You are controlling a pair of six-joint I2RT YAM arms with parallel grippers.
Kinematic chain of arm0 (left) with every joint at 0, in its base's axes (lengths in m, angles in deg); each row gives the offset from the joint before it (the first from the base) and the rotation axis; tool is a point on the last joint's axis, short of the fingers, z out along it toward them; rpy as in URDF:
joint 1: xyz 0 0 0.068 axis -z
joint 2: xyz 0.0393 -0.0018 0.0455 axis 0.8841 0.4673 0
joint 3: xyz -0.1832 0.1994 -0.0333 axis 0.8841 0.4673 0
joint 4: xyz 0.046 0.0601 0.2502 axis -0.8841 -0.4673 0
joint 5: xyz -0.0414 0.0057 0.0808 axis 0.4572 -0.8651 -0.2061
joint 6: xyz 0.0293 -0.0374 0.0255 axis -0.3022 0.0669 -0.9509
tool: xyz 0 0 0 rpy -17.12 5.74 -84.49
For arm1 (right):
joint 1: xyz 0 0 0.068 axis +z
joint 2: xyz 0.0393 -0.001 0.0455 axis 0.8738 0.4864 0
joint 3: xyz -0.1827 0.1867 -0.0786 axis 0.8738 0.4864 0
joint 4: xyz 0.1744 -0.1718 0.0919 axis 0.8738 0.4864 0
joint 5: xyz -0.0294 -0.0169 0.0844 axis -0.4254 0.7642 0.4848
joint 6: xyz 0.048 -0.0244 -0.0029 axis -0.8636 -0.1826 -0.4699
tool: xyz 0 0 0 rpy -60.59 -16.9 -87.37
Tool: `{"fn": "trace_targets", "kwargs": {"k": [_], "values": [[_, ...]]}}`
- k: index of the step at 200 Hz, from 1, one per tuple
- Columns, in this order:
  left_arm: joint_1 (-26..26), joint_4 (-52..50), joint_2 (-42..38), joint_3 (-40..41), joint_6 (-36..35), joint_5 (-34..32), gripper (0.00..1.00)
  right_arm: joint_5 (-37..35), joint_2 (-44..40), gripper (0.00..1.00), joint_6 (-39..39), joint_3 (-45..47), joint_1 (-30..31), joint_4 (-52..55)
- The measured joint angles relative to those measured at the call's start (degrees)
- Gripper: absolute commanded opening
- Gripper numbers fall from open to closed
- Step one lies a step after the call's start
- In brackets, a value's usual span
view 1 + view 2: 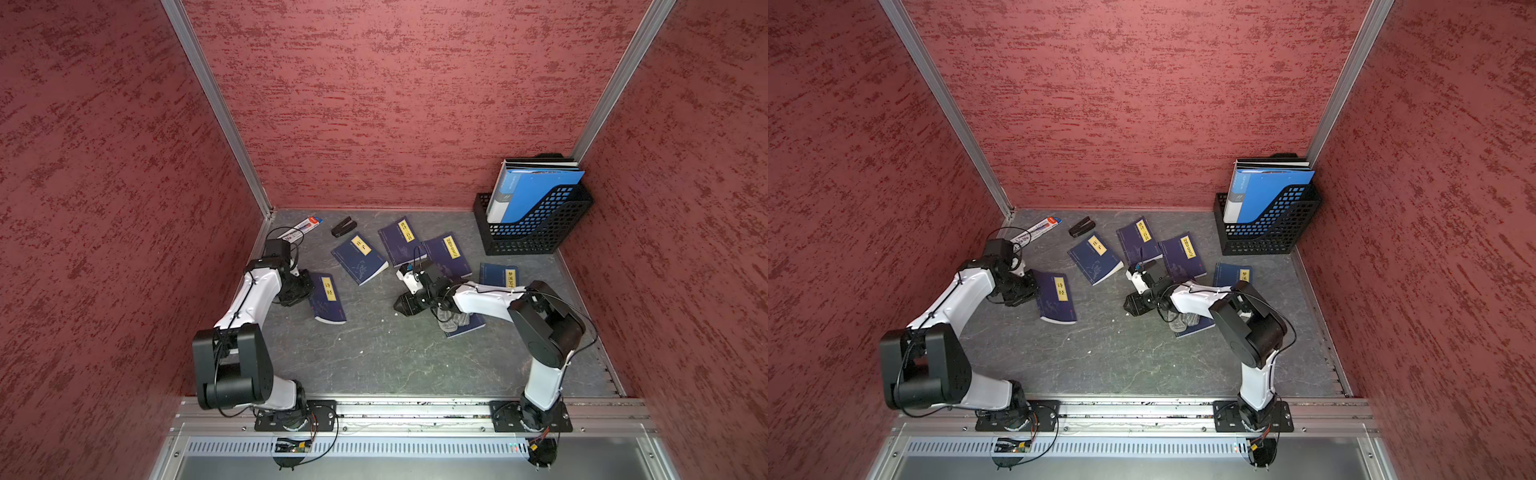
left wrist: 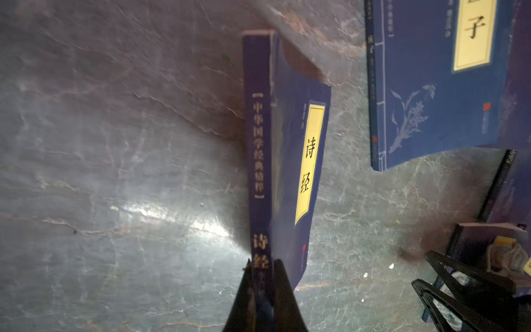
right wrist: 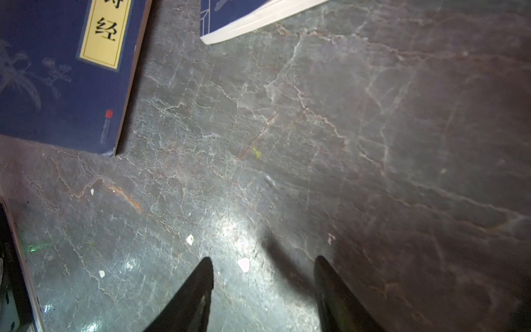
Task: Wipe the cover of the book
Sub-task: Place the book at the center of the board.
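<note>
Book [image 1: 328,299] lies at the table's [image 1: 374,357] left, spine pinched tight in your left gripper [image 2: 264,263]; right gripper [image 3: 263,258] part-open, empty — cloth [image 1: 451,318] sits behind it on a second book [image 1: 468,327]; grab carelessly and that book may drag along.

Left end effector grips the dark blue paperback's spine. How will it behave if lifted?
Probably floppy: the paperback is thin, and its cover corner bows in the left wrist view. Held only at the spine by the left end effector, its free edge would likely sag. It looks light, so a push should slide it.
</note>
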Motion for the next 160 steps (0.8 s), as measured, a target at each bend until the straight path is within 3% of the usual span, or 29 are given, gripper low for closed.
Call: {"fn": "trace_targets", "kwargs": {"k": [49, 89, 124, 160], "values": [[-2.58, -1.88, 5.07, -6.47, -5.77, -1.64, 0.00, 0.87, 0.17, 0.58, 0.02, 1.64, 0.00, -1.05], [-1.77, -3.50, 14.93, -15.06, -9.20, -4.83, 0.00, 1.25, 0.22, 0.59, 0.02, 1.66, 0.00, -1.49], [-1.40, -4.33, 20.22, -15.58, -11.08, -6.93, 0.00, 1.29, 0.13, 0.59, -0.02, 2.73, 0.00, -2.34], [-0.90, -5.29, 20.55, -16.70, -12.00, -7.54, 0.00, 1.29, 0.13, 0.60, -0.09, 2.73, 0.00, -2.54]]}}
